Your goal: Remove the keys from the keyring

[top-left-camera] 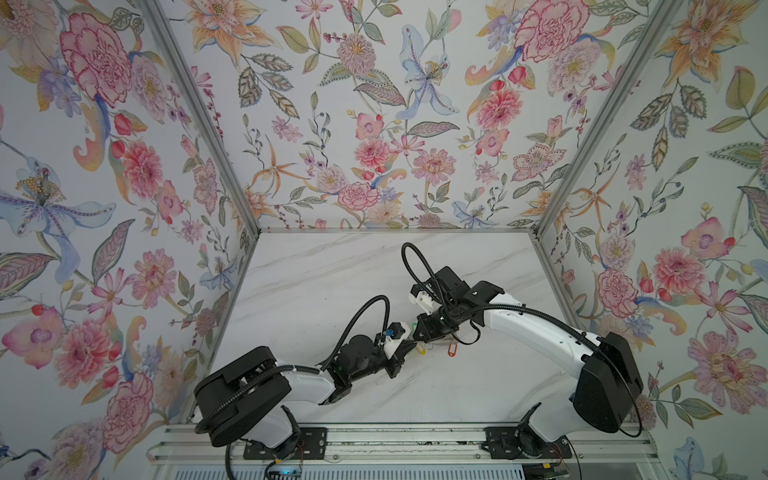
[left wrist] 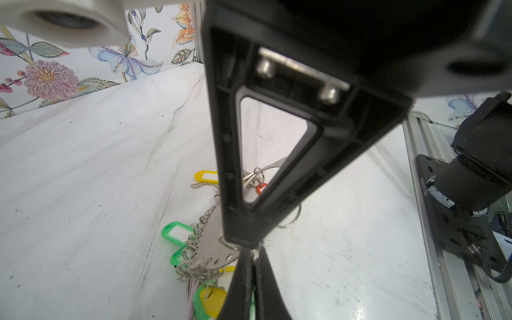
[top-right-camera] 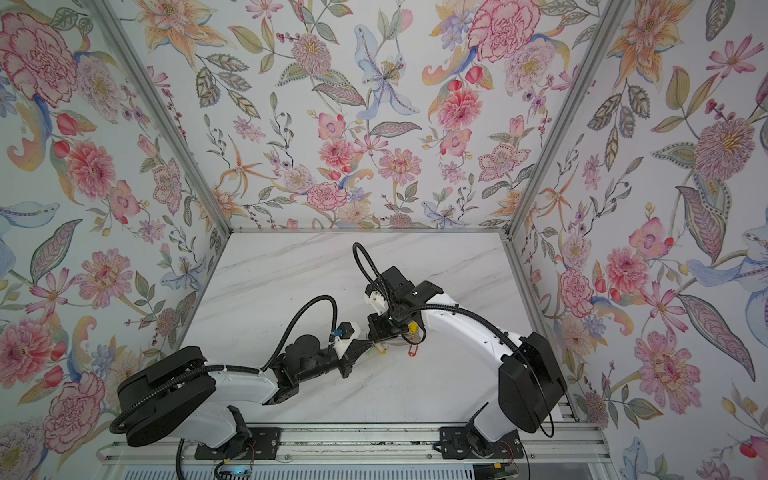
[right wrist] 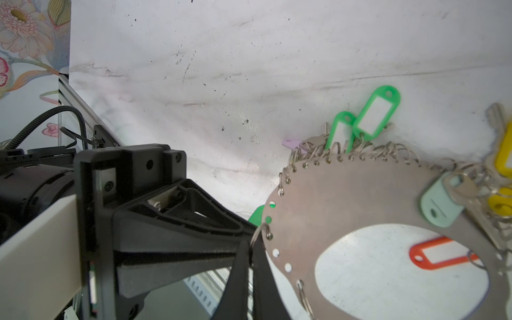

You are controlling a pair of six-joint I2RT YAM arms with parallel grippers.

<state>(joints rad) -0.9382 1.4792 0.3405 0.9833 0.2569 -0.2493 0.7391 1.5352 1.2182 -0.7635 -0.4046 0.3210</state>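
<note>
The keyring (right wrist: 346, 199) is a flat grey hoop with small wire rings along its rim, also visible in the left wrist view (left wrist: 213, 249). Keys with green tags (right wrist: 376, 110), yellow tags (right wrist: 504, 158) and a pale green tag (right wrist: 440, 206) hang from it. A red-orange tag (right wrist: 440, 256) shows through its hole and in a top view (top-left-camera: 451, 350). My right gripper (right wrist: 251, 246) is shut on a small wire ring at the hoop's rim. My left gripper (left wrist: 253, 253) meets it tip to tip, shut with wire between its fingertips. In a top view both grippers, left (top-left-camera: 411, 343) and right (top-left-camera: 417, 336), touch mid-table.
The white marble table (top-left-camera: 332, 282) is walled by floral panels on three sides. An aluminium rail (top-left-camera: 395, 449) with both arm bases runs along the front edge. The right arm arches over the keyring and hides most of it in both top views.
</note>
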